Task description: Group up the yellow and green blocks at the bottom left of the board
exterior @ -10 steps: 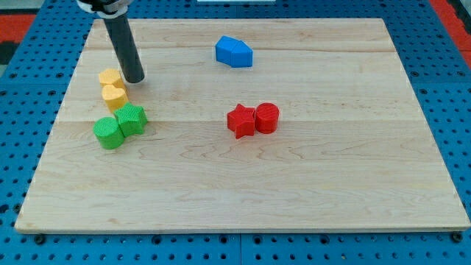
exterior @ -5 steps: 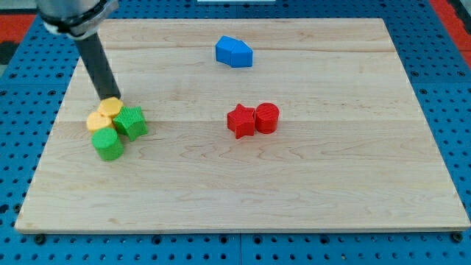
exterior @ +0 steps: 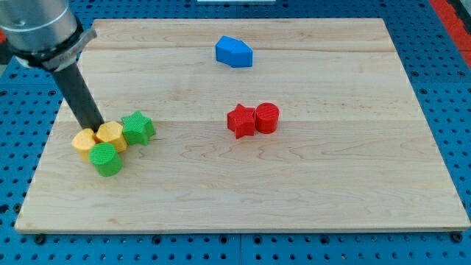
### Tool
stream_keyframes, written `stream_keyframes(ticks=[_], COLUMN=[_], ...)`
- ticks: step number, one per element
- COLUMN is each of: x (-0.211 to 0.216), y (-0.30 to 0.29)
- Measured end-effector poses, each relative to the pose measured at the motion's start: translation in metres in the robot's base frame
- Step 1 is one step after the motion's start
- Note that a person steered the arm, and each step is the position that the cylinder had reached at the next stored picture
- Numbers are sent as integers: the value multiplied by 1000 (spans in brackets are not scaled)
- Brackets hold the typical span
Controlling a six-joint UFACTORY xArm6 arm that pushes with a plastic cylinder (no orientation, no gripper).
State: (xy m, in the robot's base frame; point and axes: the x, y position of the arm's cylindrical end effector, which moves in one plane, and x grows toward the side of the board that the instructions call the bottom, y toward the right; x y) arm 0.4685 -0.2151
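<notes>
Two yellow blocks, one (exterior: pixel 85 140) at the left and one (exterior: pixel 112 135) beside it, sit at the board's left side. A green cylinder (exterior: pixel 107 160) lies just below them and touches them. A green star block (exterior: pixel 137 127) touches the right yellow block on its right. My tip (exterior: pixel 96 126) is at the top edge of the yellow pair, between the two, touching them. The dark rod slants up to the view's left.
A red star (exterior: pixel 240 121) and a red cylinder (exterior: pixel 267 118) sit together right of the board's middle. A blue block (exterior: pixel 234 52) lies near the top edge. The wooden board (exterior: pixel 331 177) lies on a blue pegboard.
My tip moved down and to the left, pushing the two yellow blocks down into the green ones. The green star shifted slightly right and the green cylinder moved down.
</notes>
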Motion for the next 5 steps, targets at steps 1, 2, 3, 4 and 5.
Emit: stream_keyframes(ticks=[1, 2, 3, 4, 5], x=[11, -32, -81, -81, -42], y=[1, -13, 11, 73, 89])
